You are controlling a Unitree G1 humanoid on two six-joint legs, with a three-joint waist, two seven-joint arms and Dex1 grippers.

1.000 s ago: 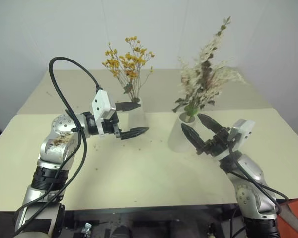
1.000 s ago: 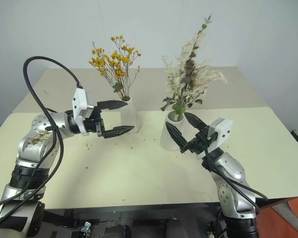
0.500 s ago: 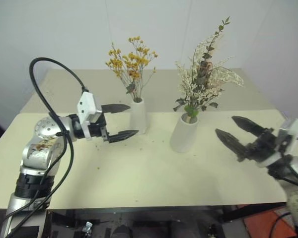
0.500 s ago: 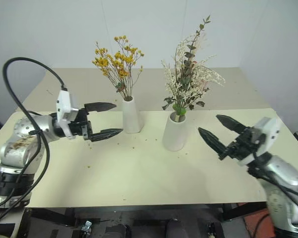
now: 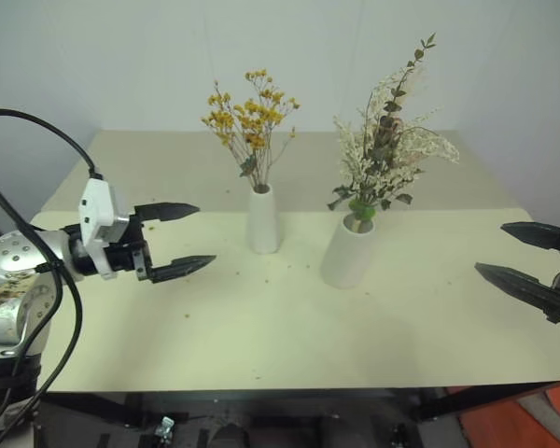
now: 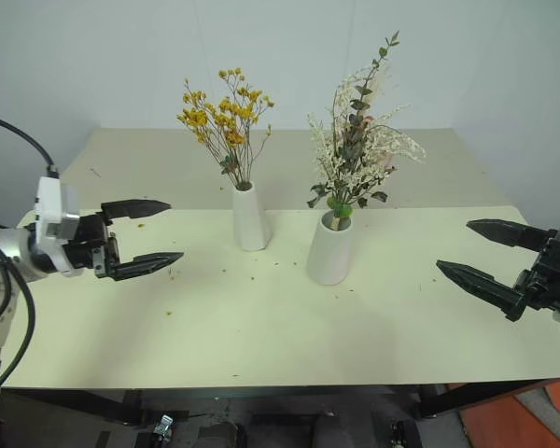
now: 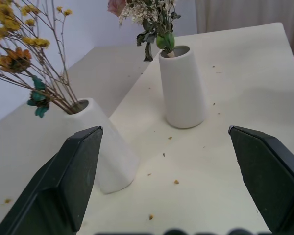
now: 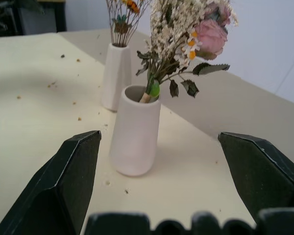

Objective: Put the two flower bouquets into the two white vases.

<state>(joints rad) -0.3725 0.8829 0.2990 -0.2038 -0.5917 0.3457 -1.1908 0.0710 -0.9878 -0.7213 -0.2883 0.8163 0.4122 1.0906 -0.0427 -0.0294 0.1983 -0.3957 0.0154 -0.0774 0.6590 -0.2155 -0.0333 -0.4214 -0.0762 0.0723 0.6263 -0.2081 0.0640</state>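
The sparse bunch of tiny yellow-orange dried flowers on thin brown stems [image 5: 250, 117] stands upright in the slim matte white tapered vase with the narrow mouth [image 5: 262, 221]. The vase sits near the middle of the cream bench [image 5: 280, 327], a little toward its far edge. Just beside it, toward the right edge of the bench and slightly nearer the front, stands the fatter matte white vase with the wide round mouth [image 5: 349, 253]. It holds the bushier bouquet of pink-cream blooms, pale sprays and green leaves [image 5: 387, 140], whose green-wrapped stem base rests at the vase's rim. The two vases stand apart, not touching, and both are upright. The taller sprig of the bushy bouquet rises above the yellow bunch.

Small brown crumbs [image 5: 266, 273] lie scattered on the bench around the vases' feet.

The left gripper [image 5: 179, 240] hangs over the left part of the bench, well apart from the slim vase, pointing level toward it. Its two black fingers [image 5: 182, 268] are spread wide with nothing between them. The right gripper [image 5: 530, 258] hangs over the right edge of the bench, well apart from the fat vase and pointing toward it. Its black fingers [image 5: 523, 287] are likewise spread wide and empty.
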